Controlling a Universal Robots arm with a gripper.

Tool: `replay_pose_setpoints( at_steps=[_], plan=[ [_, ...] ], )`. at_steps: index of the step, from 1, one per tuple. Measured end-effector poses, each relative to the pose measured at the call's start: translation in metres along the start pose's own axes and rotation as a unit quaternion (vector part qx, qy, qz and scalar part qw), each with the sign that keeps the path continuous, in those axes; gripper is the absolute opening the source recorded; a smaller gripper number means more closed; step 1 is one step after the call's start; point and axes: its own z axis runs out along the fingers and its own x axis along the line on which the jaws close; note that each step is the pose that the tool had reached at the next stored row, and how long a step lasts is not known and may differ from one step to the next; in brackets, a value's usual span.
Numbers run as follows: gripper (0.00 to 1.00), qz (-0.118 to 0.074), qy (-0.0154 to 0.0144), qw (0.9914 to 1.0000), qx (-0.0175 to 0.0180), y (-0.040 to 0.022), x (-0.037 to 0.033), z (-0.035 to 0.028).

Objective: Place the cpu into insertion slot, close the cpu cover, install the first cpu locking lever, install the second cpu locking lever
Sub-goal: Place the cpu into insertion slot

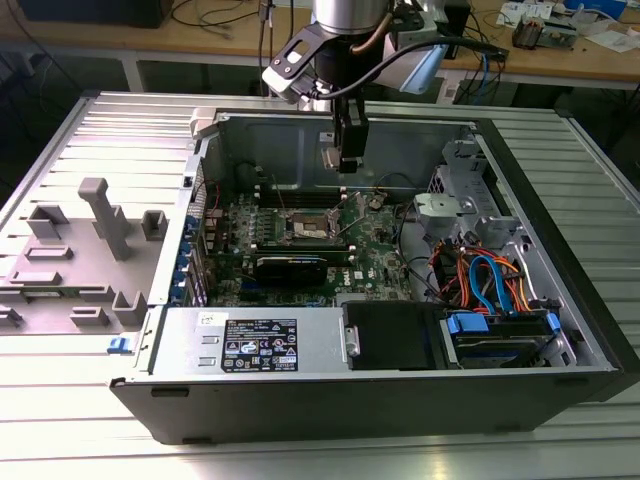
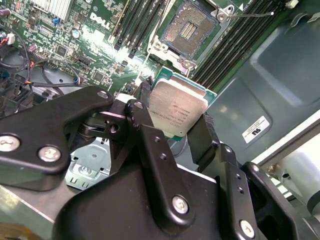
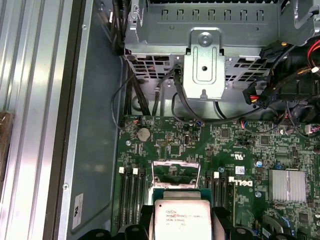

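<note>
1. Exterior view: the cpu [image 1: 332,157] is held by the claw [image 1: 347,162], apart from the insertion slot [image 1: 305,228].
2. Second wrist view: the cpu [image 2: 179,107] is clamped by its edges; the insertion slot [image 2: 187,27] lies uncovered.
3. First wrist view: placing the cpu [image 3: 181,221] is judged in hand; squaring is called for.

- cpu [image 2: 177,111]: silver-grey metal top, smooth, dull sheen.
- jaws: matt black, smooth.
- insertion slot [image 2: 188,28]: shiny silvery metal rim.
- desk [image 1: 60,130]: ribbed bare metal.

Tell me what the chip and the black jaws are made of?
The cpu: dull silver metal top, softly shiny; green rim, probably circuit board. The jaws: matte black, metal or hard plastic, can't tell, with shiny steel-looking screws.
</note>
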Motion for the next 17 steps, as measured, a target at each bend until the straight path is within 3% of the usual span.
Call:
replay_pose_setpoints(
  at_steps=[17],
  plan=[
    [0.55, 0.002, -0.0003, 1.00000, 0.0000, -0.0004, 0.0000, 0.0029]
  ],
)
